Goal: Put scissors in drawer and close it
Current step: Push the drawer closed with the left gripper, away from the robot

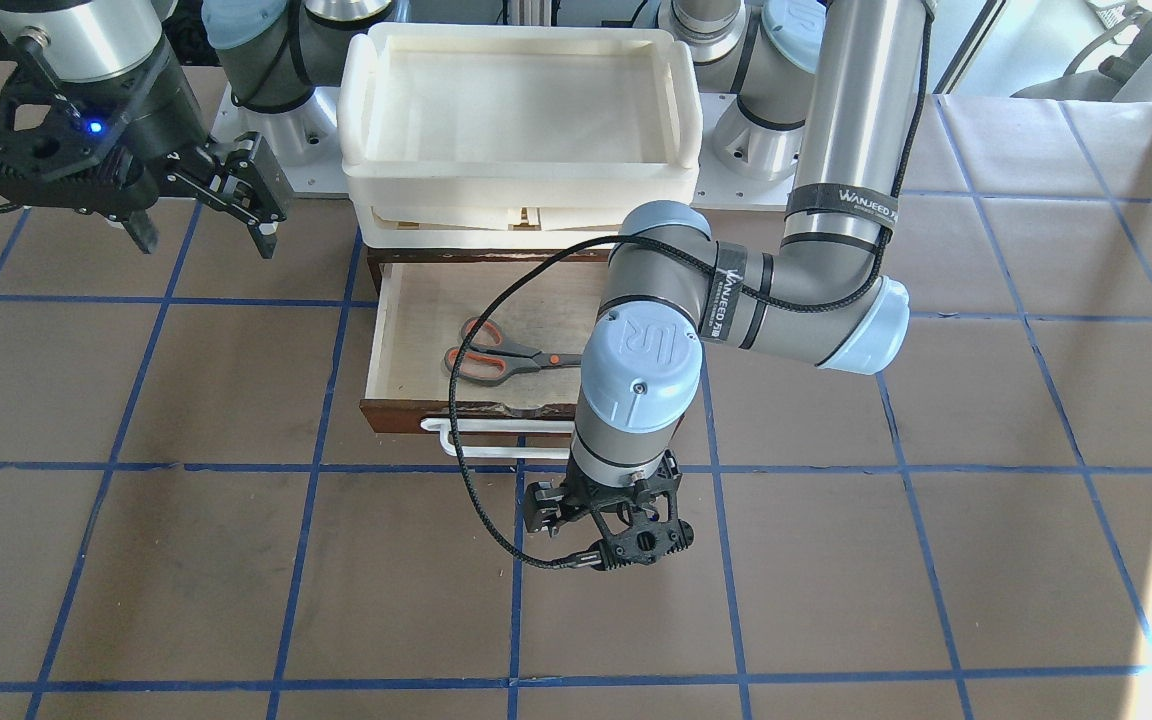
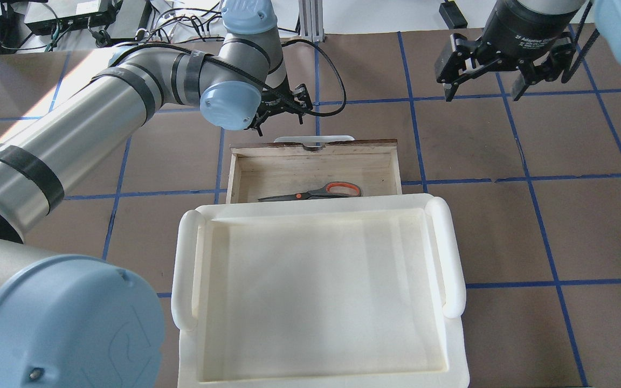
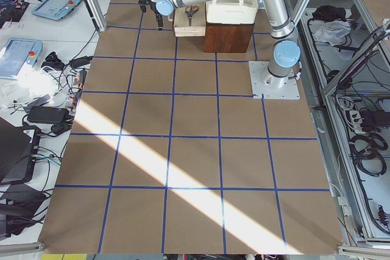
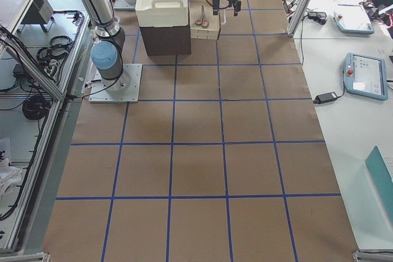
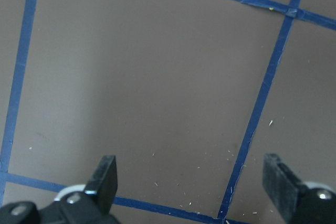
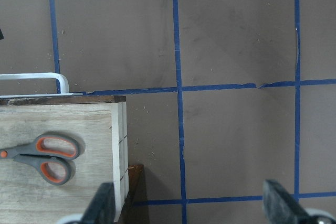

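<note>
The scissors (image 1: 501, 355) lie flat on the plywood floor of the open drawer (image 1: 426, 300), handles toward the robot's right; they also show in the overhead view (image 2: 316, 192) and the right wrist view (image 6: 44, 156). The drawer's dark front carries a white bar handle (image 1: 496, 430). My left gripper (image 1: 606, 540) hangs open and empty above the table, just beyond the drawer's handle, apart from it; its wrist view shows only the table between the fingers (image 5: 105, 177). My right gripper (image 1: 204, 238) is open and empty, high above the table beside the drawer's right side.
A large white plastic tray (image 2: 181, 269) sits on top of the cabinet that holds the drawer. Brown table covering with blue tape lines (image 1: 836, 560) surrounds it. The left arm's wrist (image 1: 836, 320) reaches across above the drawer's left end.
</note>
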### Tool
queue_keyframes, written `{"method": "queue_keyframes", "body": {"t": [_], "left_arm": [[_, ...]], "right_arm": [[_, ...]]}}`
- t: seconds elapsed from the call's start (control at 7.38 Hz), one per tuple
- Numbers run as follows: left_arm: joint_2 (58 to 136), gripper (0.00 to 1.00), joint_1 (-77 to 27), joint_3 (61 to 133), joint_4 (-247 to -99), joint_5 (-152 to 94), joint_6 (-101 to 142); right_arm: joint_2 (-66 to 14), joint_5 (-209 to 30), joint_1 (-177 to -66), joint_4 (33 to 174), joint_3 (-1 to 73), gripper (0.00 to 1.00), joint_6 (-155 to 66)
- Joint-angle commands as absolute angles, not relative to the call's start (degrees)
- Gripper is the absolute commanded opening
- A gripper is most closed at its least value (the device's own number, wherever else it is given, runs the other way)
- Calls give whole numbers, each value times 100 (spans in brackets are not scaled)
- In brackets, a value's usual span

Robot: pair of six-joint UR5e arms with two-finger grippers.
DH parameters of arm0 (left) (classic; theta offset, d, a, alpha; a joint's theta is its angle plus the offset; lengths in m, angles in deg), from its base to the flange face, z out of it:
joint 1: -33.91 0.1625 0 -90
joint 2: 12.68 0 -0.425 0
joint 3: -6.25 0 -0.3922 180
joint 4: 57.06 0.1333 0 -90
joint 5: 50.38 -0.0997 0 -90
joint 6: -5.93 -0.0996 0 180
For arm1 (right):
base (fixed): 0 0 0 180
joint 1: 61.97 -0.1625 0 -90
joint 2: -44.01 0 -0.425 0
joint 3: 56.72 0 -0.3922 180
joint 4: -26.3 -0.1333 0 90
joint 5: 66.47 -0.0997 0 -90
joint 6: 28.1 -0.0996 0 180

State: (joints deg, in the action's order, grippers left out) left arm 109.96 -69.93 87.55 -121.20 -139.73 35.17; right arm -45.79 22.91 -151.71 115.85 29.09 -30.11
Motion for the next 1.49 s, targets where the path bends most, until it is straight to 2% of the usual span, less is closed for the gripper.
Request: {"method": "queue_keyframes", "body": {"t": [0.0,1.36], "left_arm": [[10950,100,-7007,8755,-12499,-13846,3519],[10554,100,-7077,8597,-14098,-13775,3537]], "right_arm": [[-4581,2291,-15171,11595,2933,100,-3021],[-4581,2291,-15171,11586,2933,100,-3021]]}}
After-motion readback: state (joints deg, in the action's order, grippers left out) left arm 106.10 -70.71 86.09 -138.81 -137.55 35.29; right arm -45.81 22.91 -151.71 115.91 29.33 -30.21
